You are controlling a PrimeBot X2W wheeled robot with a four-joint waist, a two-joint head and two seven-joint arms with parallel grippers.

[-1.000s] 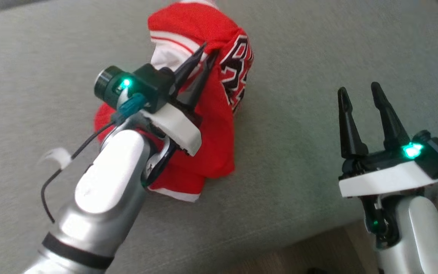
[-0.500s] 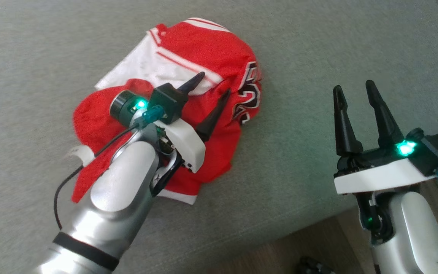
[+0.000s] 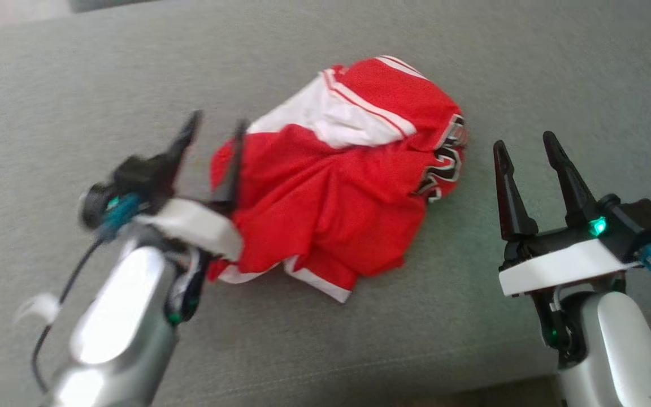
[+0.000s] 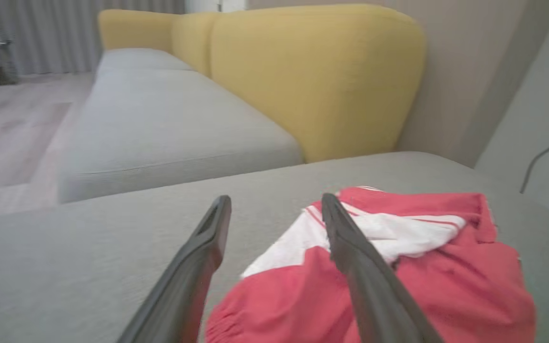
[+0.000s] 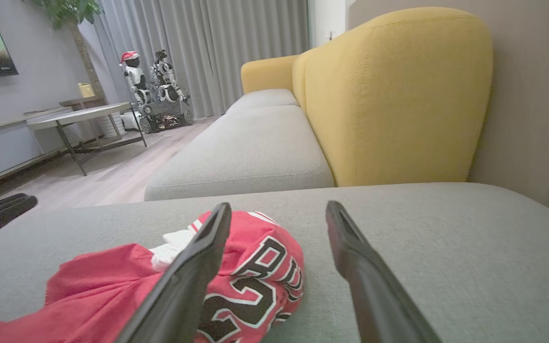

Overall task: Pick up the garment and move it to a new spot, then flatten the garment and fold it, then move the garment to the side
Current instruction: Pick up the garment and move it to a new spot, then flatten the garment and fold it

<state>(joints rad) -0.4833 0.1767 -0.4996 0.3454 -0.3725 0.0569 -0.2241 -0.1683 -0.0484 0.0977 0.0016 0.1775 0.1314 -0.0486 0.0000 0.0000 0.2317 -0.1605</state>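
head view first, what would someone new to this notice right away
The crumpled red and white garment grabs the eye, lying in a heap in the middle of the grey sofa cushion. The left gripper hangs open at its left edge, and the right gripper stands open off to its right, clear of the cloth. In the wrist views, a bright yellow backrest rises behind the cushion.

A grey fabric sofa seat (image 3: 77,96) spans the head view. A red and white garment (image 3: 331,203) with black lettering lies crumpled on it, just right of centre.
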